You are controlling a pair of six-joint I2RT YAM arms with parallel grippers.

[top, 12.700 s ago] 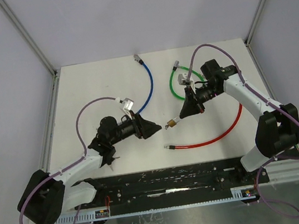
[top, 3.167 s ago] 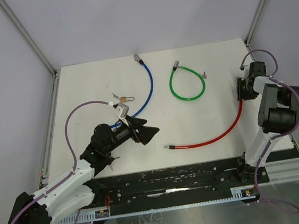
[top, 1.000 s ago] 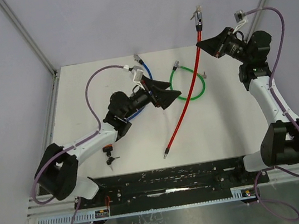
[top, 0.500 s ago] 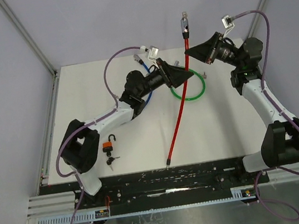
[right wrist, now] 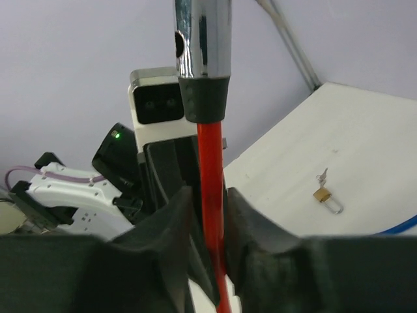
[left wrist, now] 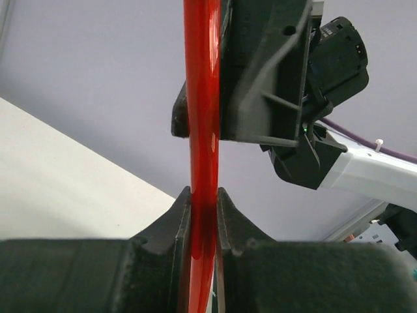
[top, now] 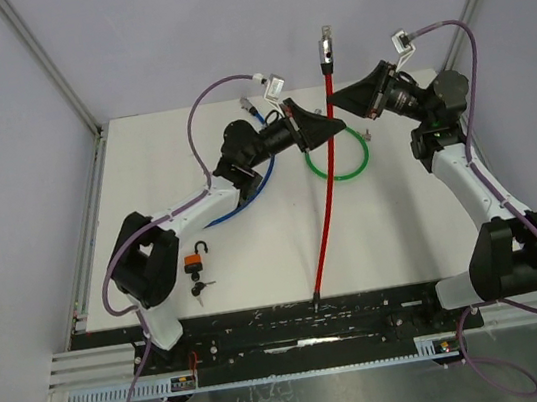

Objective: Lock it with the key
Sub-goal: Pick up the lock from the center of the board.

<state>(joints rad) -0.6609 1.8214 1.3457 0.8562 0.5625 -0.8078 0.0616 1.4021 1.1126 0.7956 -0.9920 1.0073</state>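
Observation:
An orange padlock (top: 194,262) with its shackle swung open lies on the white table at the near left. A bunch of dark-headed keys (top: 199,289) lies just in front of it. Both grippers are far from them, raised over the table's far middle. My left gripper (top: 337,128) (left wrist: 203,195) is shut on a red cable (top: 326,213) (left wrist: 201,98). My right gripper (top: 332,102) (right wrist: 208,195) straddles the same cable (right wrist: 210,150) just above, with narrow gaps at its fingers. The cable's silver end (top: 325,43) points up.
A small brass padlock (right wrist: 325,195) with a key lies on the table in the right wrist view. A green cable loop (top: 356,163) and a blue cable (top: 262,174) lie at the far middle. A black rail (top: 296,320) runs along the near edge.
The left arm has reached further in and closed on the red cable just below the right gripper. The cable's lower end has swung slightly right and nearer. The padlock and keys have not moved.

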